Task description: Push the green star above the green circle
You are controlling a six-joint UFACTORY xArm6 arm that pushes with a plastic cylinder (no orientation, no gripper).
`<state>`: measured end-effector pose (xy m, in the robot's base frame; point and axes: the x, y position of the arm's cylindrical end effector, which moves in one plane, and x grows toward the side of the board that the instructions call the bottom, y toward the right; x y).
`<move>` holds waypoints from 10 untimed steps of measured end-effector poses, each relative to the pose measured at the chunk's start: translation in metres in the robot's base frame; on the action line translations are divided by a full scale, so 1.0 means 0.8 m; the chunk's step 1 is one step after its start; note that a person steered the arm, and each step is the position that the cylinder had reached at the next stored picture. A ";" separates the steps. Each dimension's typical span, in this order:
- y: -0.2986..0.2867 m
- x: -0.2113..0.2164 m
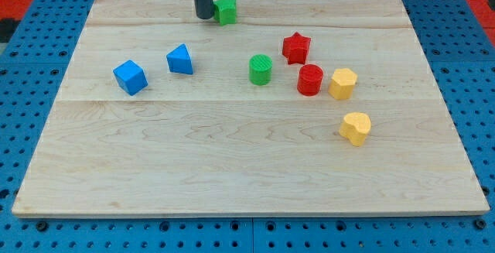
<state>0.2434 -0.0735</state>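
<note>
The green star (227, 10) lies near the board's top edge, a little left of centre. The green circle (261, 70) stands lower down, slightly to the right of the star. My tip (204, 16) is a dark rod that comes down from the view's top and rests right against the star's left side. The star is up and to the left of the circle.
A red star (296, 48), a red cylinder (310, 80), a yellow hexagon (343, 83) and a yellow heart (355, 128) lie right of the circle. A blue cube (130, 76) and a blue triangular block (180, 59) lie to the left. The wooden board (232, 168) sits on a blue pegboard.
</note>
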 end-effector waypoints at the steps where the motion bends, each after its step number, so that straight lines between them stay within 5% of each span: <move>1: -0.022 -0.007; 4: 0.006 -0.061; 10: 0.081 0.106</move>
<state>0.3285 -0.0090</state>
